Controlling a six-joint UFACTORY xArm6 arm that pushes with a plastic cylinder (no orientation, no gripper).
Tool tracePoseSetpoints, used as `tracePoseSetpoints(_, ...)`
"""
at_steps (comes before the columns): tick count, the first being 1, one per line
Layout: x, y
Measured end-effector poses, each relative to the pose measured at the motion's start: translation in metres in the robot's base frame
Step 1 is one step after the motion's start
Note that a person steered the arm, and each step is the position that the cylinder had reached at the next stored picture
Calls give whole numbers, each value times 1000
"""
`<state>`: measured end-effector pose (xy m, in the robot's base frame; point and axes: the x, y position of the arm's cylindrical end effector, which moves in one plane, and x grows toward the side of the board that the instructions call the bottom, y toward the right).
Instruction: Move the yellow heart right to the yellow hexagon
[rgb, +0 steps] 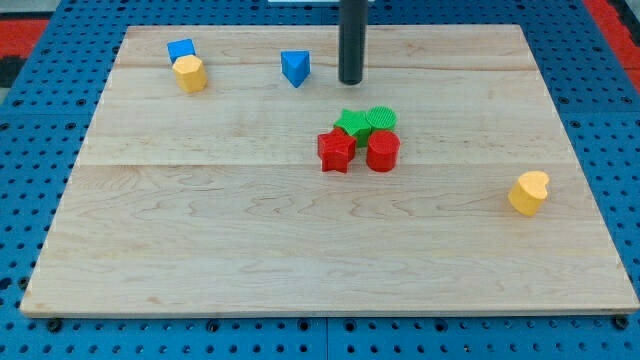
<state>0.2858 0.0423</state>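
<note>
The yellow heart lies near the board's right edge, a little below mid-height. The yellow hexagon sits at the upper left, touching a blue block just above it. My tip is near the top centre of the board, far from both yellow blocks. It stands right of a blue triangle-like block and above the green blocks.
A cluster sits at the centre: a green star, a green round block, a red star and a red cylinder. The wooden board lies on a blue pegboard.
</note>
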Motion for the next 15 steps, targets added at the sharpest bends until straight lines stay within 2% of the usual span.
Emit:
tracePoseSetpoints(2, -7, -154)
tracePoseSetpoints(3, -7, -129)
tracePoseSetpoints(4, -10, -75)
tracePoseSetpoints(5, -2, 43)
tracePoseSetpoints(6, 43, 176)
tracePoseSetpoints(7, 121, 263)
tracePoseSetpoints(8, 175, 302)
tracePoseSetpoints(9, 191, 293)
tracePoseSetpoints(10, 210, 253)
tracePoseSetpoints(13, 214, 23)
tracePoseSetpoints(14, 217, 138)
tracePoseSetpoints(15, 196, 204)
